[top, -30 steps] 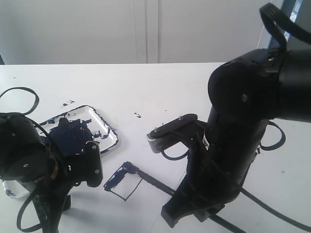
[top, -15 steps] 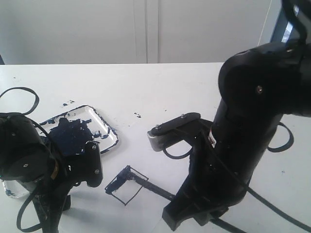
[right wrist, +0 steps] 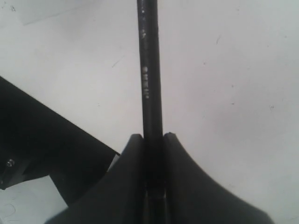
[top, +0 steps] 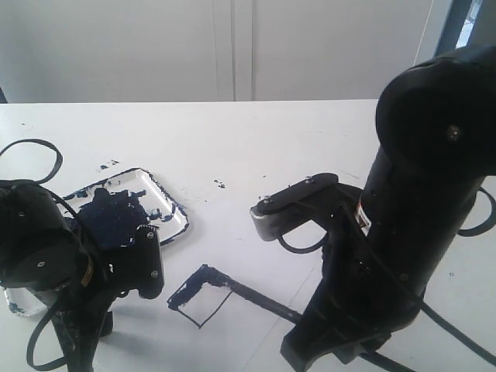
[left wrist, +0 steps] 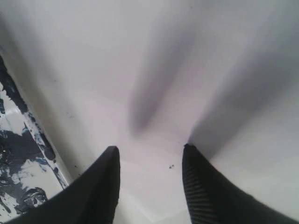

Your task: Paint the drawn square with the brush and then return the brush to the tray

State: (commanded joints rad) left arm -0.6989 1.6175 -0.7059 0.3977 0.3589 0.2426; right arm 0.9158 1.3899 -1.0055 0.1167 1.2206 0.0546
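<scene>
Found right gripper (right wrist: 153, 137) pinched on the long thin black paintbrush (right wrist: 149, 70), with both jaws pressed against the handle. Traced the brush (top: 260, 298) across the exterior view, slanted low over the white paper sheet, with its dark tip at the far corner of the small black-outlined drawn square (top: 199, 298). Noted dark blue-black paint smeared along the square's edge facing the tray, with the inside mostly white. Could not tell whether the bristles touched the paper. Logged the rounded rectangular white tray (top: 169, 200), blotched with dark paint, near the square but apart from it, on the left of the exterior view. Found left gripper (left wrist: 149, 151) spread wide, with nothing between its fingers, hanging over bare white table just beside the tray's paint-stained edge.
</scene>
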